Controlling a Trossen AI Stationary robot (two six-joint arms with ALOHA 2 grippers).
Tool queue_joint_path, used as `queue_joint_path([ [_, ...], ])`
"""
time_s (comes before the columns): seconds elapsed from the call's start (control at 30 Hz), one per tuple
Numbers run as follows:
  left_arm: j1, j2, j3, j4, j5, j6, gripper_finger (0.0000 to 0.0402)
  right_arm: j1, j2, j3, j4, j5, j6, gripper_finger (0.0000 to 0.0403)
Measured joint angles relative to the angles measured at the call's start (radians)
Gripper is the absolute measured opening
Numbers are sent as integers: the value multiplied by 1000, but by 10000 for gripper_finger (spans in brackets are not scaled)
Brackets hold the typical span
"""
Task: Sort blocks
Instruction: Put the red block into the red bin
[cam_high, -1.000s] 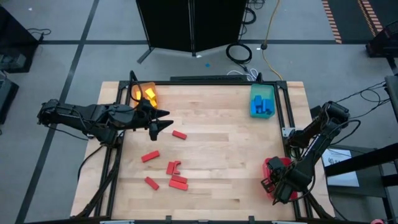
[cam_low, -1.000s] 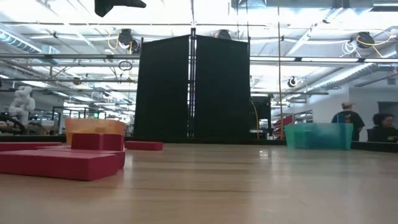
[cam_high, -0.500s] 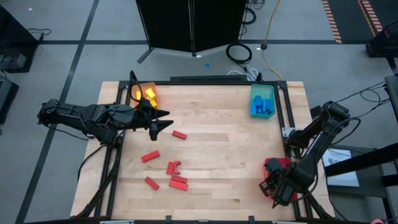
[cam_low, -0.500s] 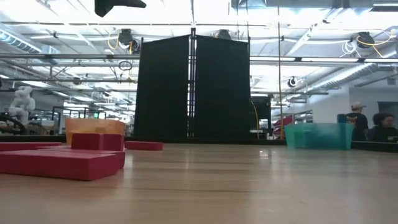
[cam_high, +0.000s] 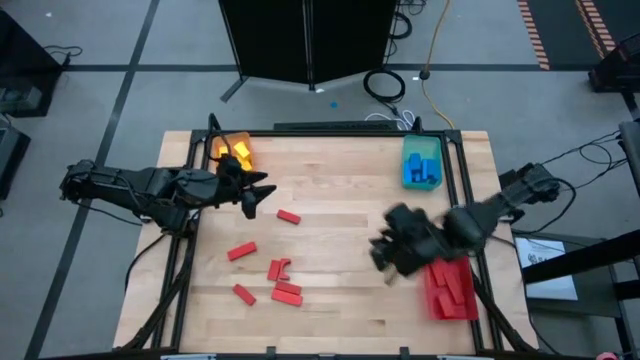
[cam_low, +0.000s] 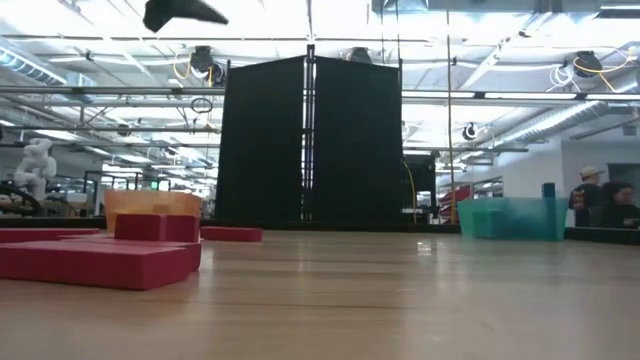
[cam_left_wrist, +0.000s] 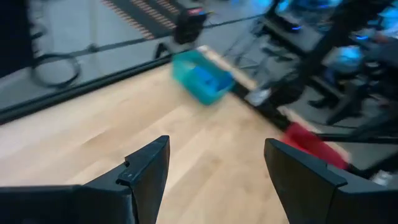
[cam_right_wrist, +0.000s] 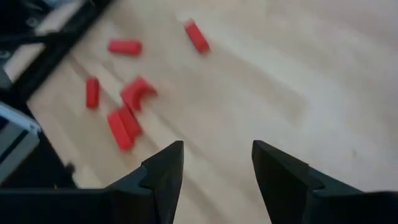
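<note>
Several red blocks (cam_high: 278, 268) lie flat on the wooden table's left half; they also show in the right wrist view (cam_right_wrist: 122, 126) and in the low view (cam_low: 95, 262). My right gripper (cam_high: 382, 252) hovers blurred above the table's middle right, beside the red tray (cam_high: 450, 290), open with nothing between its fingers (cam_right_wrist: 217, 149). My left gripper (cam_high: 258, 197) hangs above the table's far left, near the orange tray (cam_high: 232, 150), open and empty (cam_left_wrist: 216, 146). The left gripper's dark tip (cam_low: 180, 12) shows at the top of the low view.
The red tray at the near right holds red blocks. A teal tray (cam_high: 421, 162) with blue blocks stands at the far right, also in the left wrist view (cam_left_wrist: 202, 78). The orange tray holds yellow blocks. Bare wood lies across the table's middle.
My right gripper has risen from over the red tray at the near right corner and swung fast toward the table's middle, turning as it went. The tray and its red blocks now show uncovered. My left gripper has turned slightly in place.
</note>
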Motion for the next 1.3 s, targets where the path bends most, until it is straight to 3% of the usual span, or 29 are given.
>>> queue_joint_path([
  [0.07, 15, 0, 0, -68, -7, -33, 258, -85, 20, 0, 108, -3, -133, 181],
  [0.17, 51, 0, -2, -172, 70, -54, 258, -177, 49, 0, 280, -24, -324, 181],
  [0.33, 84, -81, -68, -179, 179, -23, 258, -267, 93, 0, 439, -124, -512, 181],
  [0.43, 80, -194, -122, -168, 132, -11, 258, -298, 116, 0, 446, -156, -551, 181],
  [0.63, 62, -483, -265, -44, -84, -8, 258, -354, 204, 0, 479, -241, -630, 181],
  [0.87, 62, -672, -438, 123, -66, -8, 258, -449, 384, 48, 717, -459, -779, 181],
  [1.07, 62, -698, -504, 140, -62, -10, 258, -494, 607, 306, 648, -479, -1093, 181],
  [1.3, 62, -698, -509, 123, -57, -33, 258, -548, 825, 598, 317, -477, -1268, 182],
])
